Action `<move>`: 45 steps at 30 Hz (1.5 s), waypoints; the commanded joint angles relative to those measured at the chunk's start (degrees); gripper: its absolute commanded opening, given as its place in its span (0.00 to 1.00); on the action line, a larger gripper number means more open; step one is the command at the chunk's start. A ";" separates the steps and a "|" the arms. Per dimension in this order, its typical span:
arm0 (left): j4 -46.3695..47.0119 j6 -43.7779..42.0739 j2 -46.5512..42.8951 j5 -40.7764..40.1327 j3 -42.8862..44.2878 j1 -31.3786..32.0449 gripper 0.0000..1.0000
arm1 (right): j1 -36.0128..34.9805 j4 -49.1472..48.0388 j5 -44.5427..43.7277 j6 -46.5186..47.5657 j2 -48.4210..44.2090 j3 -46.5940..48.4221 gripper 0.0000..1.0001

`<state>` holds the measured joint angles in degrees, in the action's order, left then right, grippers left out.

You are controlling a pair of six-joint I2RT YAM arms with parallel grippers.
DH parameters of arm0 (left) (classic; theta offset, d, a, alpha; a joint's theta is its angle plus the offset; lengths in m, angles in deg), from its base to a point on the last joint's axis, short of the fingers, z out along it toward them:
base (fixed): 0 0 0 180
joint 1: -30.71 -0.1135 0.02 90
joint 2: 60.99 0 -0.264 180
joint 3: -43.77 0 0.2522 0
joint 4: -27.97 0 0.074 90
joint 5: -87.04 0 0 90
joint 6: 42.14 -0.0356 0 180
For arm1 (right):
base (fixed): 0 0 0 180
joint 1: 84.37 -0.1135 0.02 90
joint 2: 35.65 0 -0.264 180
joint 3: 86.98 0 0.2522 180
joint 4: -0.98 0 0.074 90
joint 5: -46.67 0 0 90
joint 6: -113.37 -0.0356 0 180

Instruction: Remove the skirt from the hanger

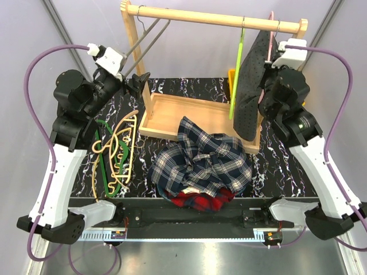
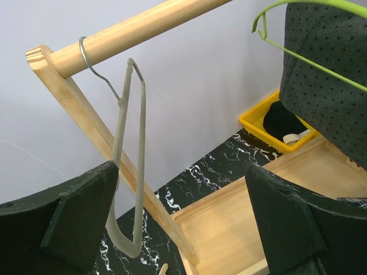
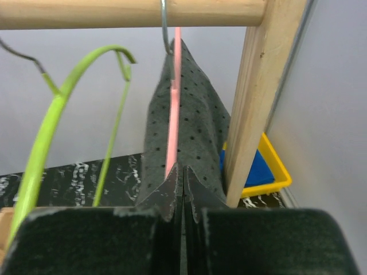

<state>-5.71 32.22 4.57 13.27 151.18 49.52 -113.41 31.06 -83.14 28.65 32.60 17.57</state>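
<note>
The dark grey dotted skirt [image 1: 251,97] hangs from a pink hanger [image 3: 174,114] at the right end of the wooden rail [image 1: 212,19]. My right gripper [image 1: 269,57] is at the skirt's upper edge. In the right wrist view its jaws [image 3: 183,172] are shut, the tips empty, in front of the skirt [image 3: 200,132] just beside the pink hanger. My left gripper [image 1: 140,80] is open near the rack's left post, with nothing between its fingers [image 2: 180,172]. An empty grey hanger [image 2: 123,143] hangs just beyond it. The skirt [image 2: 327,86] also shows in the left wrist view.
An empty lime-green hanger [image 1: 236,74] hangs left of the skirt. The rack's wooden base tray [image 1: 178,112] sits behind a pile of plaid shirts [image 1: 200,160]. Several loose hangers [image 1: 117,152] lie on the table at the left. A yellow bin [image 2: 269,123] stands behind the rack.
</note>
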 commanded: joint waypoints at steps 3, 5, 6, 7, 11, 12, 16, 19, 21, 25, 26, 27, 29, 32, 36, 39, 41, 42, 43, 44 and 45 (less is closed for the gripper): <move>5.24 -1.06 -3.68 -0.93 -2.41 0.09 0.99 | 0.38 17.95 -6.42 -6.49 8.91 11.59 0.08; 5.33 -1.76 -4.39 -1.02 -3.12 0.09 0.99 | 0.38 19.97 -5.19 -9.04 9.88 12.49 0.20; 5.51 -2.02 -4.56 -1.11 -3.29 0.09 0.99 | 0.38 20.07 -4.84 -9.41 9.80 12.58 0.23; 5.68 -2.29 -5.00 -1.11 -3.47 0.09 0.99 | 0.38 20.16 -4.75 -9.58 9.71 12.49 0.32; 6.30 -3.52 -5.79 -1.46 -4.61 0.18 0.99 | 0.39 20.60 -5.27 -9.50 9.80 12.75 0.24; 6.39 -3.52 -5.88 -1.46 -4.79 0.09 0.99 | 0.47 20.42 -5.28 -9.50 9.80 12.93 0.22; 6.56 -3.70 -6.32 -1.46 -5.49 0.09 0.99 | 0.47 20.51 -4.49 -9.84 9.71 13.63 0.30; 6.56 -3.70 -6.50 -1.29 -5.67 0.09 0.99 | 0.39 20.60 -3.34 -12.12 8.66 14.95 0.67; 6.48 -3.79 -6.50 -1.29 -5.67 0.09 0.99 | 0.56 20.86 -2.03 -13.62 7.35 16.61 0.86; 6.48 -3.96 -6.41 -1.29 -5.84 0.09 0.99 | 0.47 21.12 0.00 -16.35 5.58 18.55 0.99; 6.39 -3.96 -6.41 -1.20 -5.93 0.09 0.99 | 0.47 21.21 0.35 -16.44 5.32 18.90 1.00; 6.47 -3.87 -6.41 -1.03 -6.02 0.09 0.99 | 0.47 21.30 0.44 -16.35 5.06 19.08 1.00; 6.39 -3.70 -6.41 -0.85 -6.02 0.09 0.99 | 0.47 22.26 0.35 -16.61 4.79 19.78 1.00; 6.30 -3.78 -6.41 -0.76 -5.93 0.09 0.99 | 0.47 22.97 0.17 -17.75 3.91 19.78 1.00; 6.39 -3.79 -6.23 -0.76 -6.02 0.09 0.99 | 0.47 22.80 1.49 -18.72 5.22 21.27 1.00; 6.39 -3.70 -6.15 -0.85 -6.11 0.09 0.99 | 0.47 22.36 3.60 -19.34 7.76 23.03 1.00; 6.39 -3.70 -6.15 -1.02 -6.11 0.09 0.99 | 0.47 22.27 4.74 -19.34 9.09 23.91 1.00; 6.39 -3.70 -6.32 -1.11 -6.19 0.09 0.99 | 0.47 22.27 5.01 -19.25 10.31 24.09 1.00; 6.47 -3.78 -6.32 -1.29 -6.19 0.09 0.99 | 0.56 22.01 5.27 -18.47 10.76 24.18 1.00; 6.48 -3.87 -6.50 -1.46 -6.37 0.09 0.99 | 0.47 21.83 5.10 -18.29 11.20 24.09 1.00; 6.65 -3.96 -6.67 -1.64 -6.72 0.09 0.99 | 0.47 21.57 4.75 -17.85 11.90 24.00 0.93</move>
<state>-2.41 28.79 -0.94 12.83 145.15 49.52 -113.12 53.57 -79.77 10.44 42.07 40.26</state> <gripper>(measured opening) 0.984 0.994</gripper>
